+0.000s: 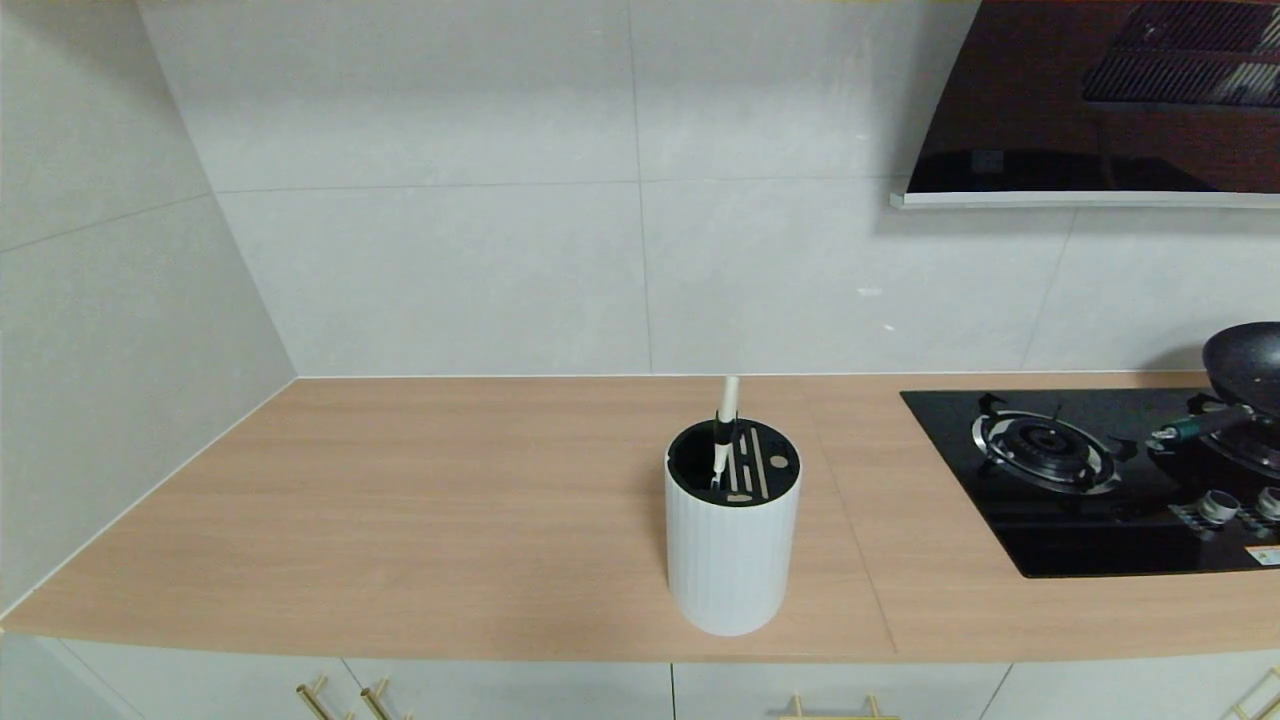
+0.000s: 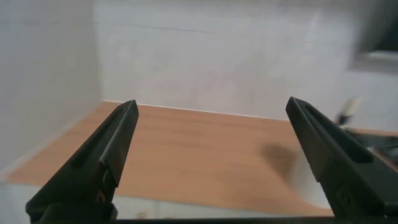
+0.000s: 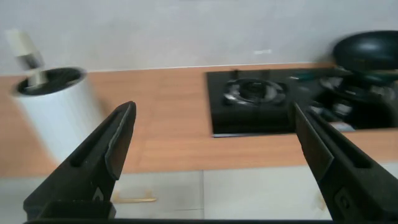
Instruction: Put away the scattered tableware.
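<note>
Wooden counter [image 1: 450, 520] carries a white holder [image 1: 732, 560] near its front edge, with one utensil [image 1: 727, 415] standing inside. The left gripper [image 2: 211, 104] and the right gripper [image 3: 212, 107] are both spread and hold nothing. A careless approach could tip the tall holder over.

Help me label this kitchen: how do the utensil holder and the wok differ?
The utensil holder is white, the wok black. The holder is a tall upright cylinder on the wooden counter; the wok is low and rounded, on the hob. Both rest at counter height.
</note>
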{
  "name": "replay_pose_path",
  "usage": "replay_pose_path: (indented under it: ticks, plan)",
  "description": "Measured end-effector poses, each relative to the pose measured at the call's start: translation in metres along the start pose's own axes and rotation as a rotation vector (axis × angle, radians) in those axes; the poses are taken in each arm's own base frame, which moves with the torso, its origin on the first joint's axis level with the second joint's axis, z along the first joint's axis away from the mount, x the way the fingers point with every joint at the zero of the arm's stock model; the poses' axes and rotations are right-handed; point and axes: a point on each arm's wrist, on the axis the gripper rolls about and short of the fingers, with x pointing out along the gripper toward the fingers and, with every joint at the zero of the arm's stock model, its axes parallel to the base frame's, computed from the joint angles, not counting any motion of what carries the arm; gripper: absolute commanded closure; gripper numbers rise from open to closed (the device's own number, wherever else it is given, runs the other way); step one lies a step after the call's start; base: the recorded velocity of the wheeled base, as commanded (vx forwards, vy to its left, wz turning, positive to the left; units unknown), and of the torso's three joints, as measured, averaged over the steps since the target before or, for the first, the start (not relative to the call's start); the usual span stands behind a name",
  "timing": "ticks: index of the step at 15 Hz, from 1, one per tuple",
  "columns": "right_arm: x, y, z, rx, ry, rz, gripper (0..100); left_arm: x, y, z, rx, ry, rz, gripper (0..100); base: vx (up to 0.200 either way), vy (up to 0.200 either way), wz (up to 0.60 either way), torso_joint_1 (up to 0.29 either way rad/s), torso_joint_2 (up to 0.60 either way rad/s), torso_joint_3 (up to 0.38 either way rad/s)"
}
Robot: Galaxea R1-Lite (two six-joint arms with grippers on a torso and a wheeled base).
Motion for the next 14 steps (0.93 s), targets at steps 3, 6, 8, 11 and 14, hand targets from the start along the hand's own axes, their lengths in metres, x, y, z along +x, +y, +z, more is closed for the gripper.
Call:
replay_pose_path:
  ticks: [3, 6, 8, 11, 14]
  plan:
    - [0.004, 0.001, -0.025, -0.036, 0.011, -0.002, 0, 0.005, -0.001, -0.031, 0.015, 0.07, 0.036, 0, 0.0, 0.0, 0.0, 0.0, 0.0, 0.0]
    - [0.009, 0.002, -0.04, -0.093, -0.011, 0.0, 0, 0.015, -0.002, -0.069, 0.029, 0.128, 0.03, 0, 0.0, 0.0, 0.0, 0.0, 0.0, 0.0]
    - [0.01, 0.002, -0.043, -0.09, -0.001, 0.005, 0, 0.017, -0.002, -0.089, 0.029, 0.179, 0.01, 0, 0.0, 0.0, 0.0, 0.0, 0.0, 0.0]
    - [0.01, 0.003, -0.05, -0.073, 0.055, 0.073, 0, 0.017, -0.004, -0.099, 0.035, 0.233, -0.05, 0, 0.0, 0.0, 0.0, 0.0, 0.0, 0.0]
    - [0.01, 0.004, -0.05, -0.075, 0.049, 0.089, 0, 0.017, -0.004, -0.1, 0.05, 0.241, -0.069, 0, 0.0, 0.0, 0.0, 0.0, 0.0, 0.0]
